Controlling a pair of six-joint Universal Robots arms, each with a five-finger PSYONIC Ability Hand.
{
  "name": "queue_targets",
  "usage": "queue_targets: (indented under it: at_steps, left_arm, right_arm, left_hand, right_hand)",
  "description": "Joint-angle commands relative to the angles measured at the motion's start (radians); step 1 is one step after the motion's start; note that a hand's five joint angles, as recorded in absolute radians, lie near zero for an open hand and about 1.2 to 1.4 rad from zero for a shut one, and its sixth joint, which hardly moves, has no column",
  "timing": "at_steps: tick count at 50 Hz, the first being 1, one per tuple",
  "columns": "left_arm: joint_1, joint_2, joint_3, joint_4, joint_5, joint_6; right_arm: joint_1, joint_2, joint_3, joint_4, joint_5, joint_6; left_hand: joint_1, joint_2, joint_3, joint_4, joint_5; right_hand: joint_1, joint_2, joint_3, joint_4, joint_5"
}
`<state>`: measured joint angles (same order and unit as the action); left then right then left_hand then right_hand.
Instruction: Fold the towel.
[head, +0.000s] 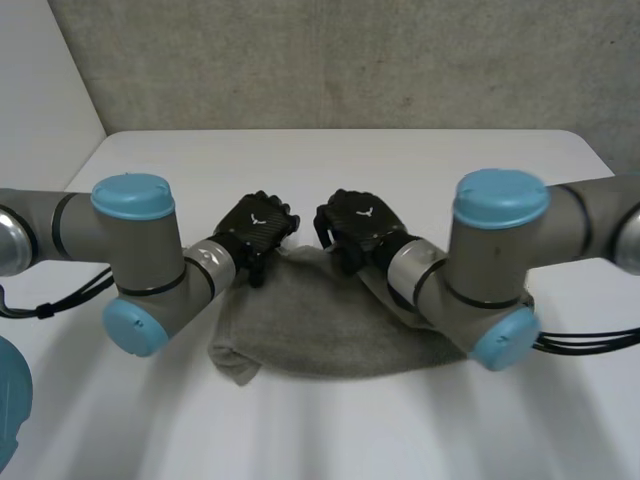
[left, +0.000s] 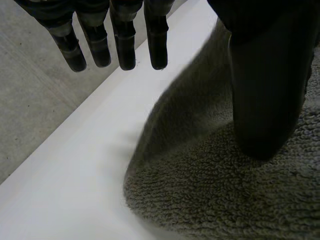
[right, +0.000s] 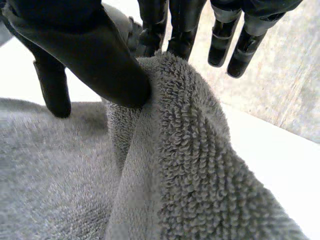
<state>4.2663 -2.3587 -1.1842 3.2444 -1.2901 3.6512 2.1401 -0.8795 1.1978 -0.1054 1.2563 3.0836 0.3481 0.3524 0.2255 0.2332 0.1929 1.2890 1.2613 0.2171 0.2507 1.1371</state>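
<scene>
Towel of grey terry is laid rumpled at the middle of the table. A raised fold at its far edge is pinched by the right hand. The left hand is held straight-fingered, thumb set on the cloth.

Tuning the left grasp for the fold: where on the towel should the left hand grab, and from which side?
Its far edge, from the far side. The towel humps up off the table there. The thumb of the left hand is on top, its straight fingers over bare table beyond. Curling them under probably gives a pinch, mirroring the right hand beside it.
</scene>
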Motion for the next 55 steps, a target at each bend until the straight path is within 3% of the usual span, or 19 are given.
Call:
queue_targets:
  at_steps: [1, 13, 15, 16, 18, 20, 23, 25, 26, 27, 30, 37, 38, 39, 40, 41, 48, 55]
  left_arm:
    - [-0.003, 0.004, -0.009, 0.002, 0.000, -0.022]
    - [-0.009, -0.004, -0.017, 0.029, 0.000, -0.095]
    - [-0.019, -0.001, -0.020, 0.026, -0.001, -0.098]
    - [-0.019, -0.001, -0.020, 0.026, -0.001, -0.099]
    - [-0.025, 0.006, -0.038, 0.026, 0.000, -0.109]
    - [-0.026, 0.012, -0.051, 0.026, 0.000, -0.115]
    - [-0.025, 0.061, -0.087, 0.020, -0.003, -0.118]
    - [-0.023, 0.099, -0.118, 0.020, -0.005, -0.118]
    - [-0.019, 0.139, -0.153, 0.021, -0.005, -0.118]
    - [-0.019, 0.139, -0.153, 0.021, -0.005, -0.118]
    - [-0.016, 0.217, -0.226, 0.021, -0.003, -0.117]
    - [-0.009, 0.393, -0.391, 0.029, 0.002, -0.112]
    - [-0.009, 0.394, -0.391, 0.029, 0.002, -0.112]
    - [-0.006, 0.416, -0.416, 0.031, 0.003, -0.109]
    - [0.000, 0.436, -0.440, 0.029, 0.003, -0.109]
    - [0.000, 0.437, -0.440, 0.029, 0.003, -0.109]
    - [0.015, 0.501, -0.523, 0.029, 0.005, -0.108]
    - [0.021, 0.535, -0.558, 0.029, 0.006, -0.109]
  right_arm:
    - [-0.066, -0.197, 0.201, -0.016, -0.050, -0.013]
    - [-0.140, -0.364, 0.393, -0.027, -0.106, -0.043]
    - [-0.148, -0.371, 0.407, -0.025, -0.110, -0.059]
    - [-0.154, -0.372, 0.414, -0.025, -0.110, -0.075]
    - [-0.155, -0.372, 0.421, -0.025, -0.110, -0.091]
    - [-0.155, -0.371, 0.427, -0.023, -0.109, -0.106]
    - [-0.155, -0.362, 0.434, -0.025, -0.103, -0.138]
    - [-0.157, -0.351, 0.442, -0.025, -0.098, -0.172]
    - [-0.157, -0.351, 0.442, -0.025, -0.098, -0.172]
    - [-0.161, -0.336, 0.442, -0.022, -0.097, -0.187]
    - [-0.178, -0.308, 0.447, -0.014, -0.092, -0.215]
    - [-0.250, -0.286, 0.480, -0.023, -0.067, -0.255]
    - [-0.279, -0.291, 0.480, -0.016, -0.064, -0.263]
    - [-0.307, -0.299, 0.480, -0.011, -0.067, -0.275]
    - [-0.307, -0.299, 0.480, -0.011, -0.067, -0.275]
    - [-0.333, -0.309, 0.485, -0.013, -0.080, -0.283]
    - [-0.444, -0.351, 0.514, -0.020, -0.086, -0.310]
    - [-0.566, -0.400, 0.571, 0.013, -0.118, -0.443]
  left_hand:
    - [0.018, 0.014, -0.051, -0.059, -0.001]
    - [0.086, 0.081, -0.051, -0.059, 0.066]
    - [0.471, 0.466, -0.051, -0.059, 0.451]
    - [0.473, 0.469, -0.051, -0.059, 0.454]
    - [0.917, 0.913, -0.051, -0.059, 0.898]
    - [1.047, 1.043, -0.051, -0.059, 1.028]
    - [1.048, 1.044, -0.051, -0.059, 1.029]
    - [1.048, 1.044, -0.051, -0.059, 1.029]
    - [1.048, 1.044, -0.051, -0.059, 1.029]
    - [1.048, 1.044, -0.051, -0.059, 1.029]
    - [1.048, 1.044, -0.051, -0.059, 1.029]
    - [1.048, 1.044, -0.051, -0.059, 1.029]
    - [1.048, 1.044, -0.051, -0.059, 1.029]
    - [1.048, 1.044, -0.051, -0.059, 1.029]
    - [1.048, 1.044, -0.051, -0.059, 1.029]
    - [1.048, 1.044, -0.051, -0.059, 1.029]
    - [1.048, 1.044, -0.051, -0.059, 1.029]
    - [1.048, 1.044, -0.051, -0.059, 1.029]
  right_hand:
    - [0.107, 0.135, -0.043, -0.076, 0.085]
    - [0.107, 0.135, -0.043, -0.076, 0.085]
    - [0.107, 0.135, -0.043, -0.076, 0.085]
    - [0.107, 0.135, -0.043, -0.076, 0.085]
    - [0.107, 0.135, -0.043, -0.076, 0.085]
    - [0.107, 0.135, -0.043, -0.076, 0.085]
    - [0.107, 0.135, -0.043, -0.076, 0.085]
    - [-0.575, -0.547, -0.043, -0.076, -0.598]
    - [-0.579, -0.551, -0.043, -0.076, -0.601]
    - [-0.733, -0.705, -0.043, -0.076, -0.755]
    - [-0.740, -0.712, -0.043, -0.076, -0.763]
    - [-0.632, -0.604, -0.043, -0.076, -0.654]
    - [-0.518, -0.490, -0.043, -0.076, -0.541]
    - [-0.133, -0.106, -0.043, -0.076, -0.156]
    - [-0.130, -0.102, -0.043, -0.076, -0.152]
    - [0.105, 0.133, -0.043, -0.076, 0.082]
    - [0.107, 0.135, -0.043, -0.076, 0.085]
    - [0.107, 0.135, -0.043, -0.076, 0.085]
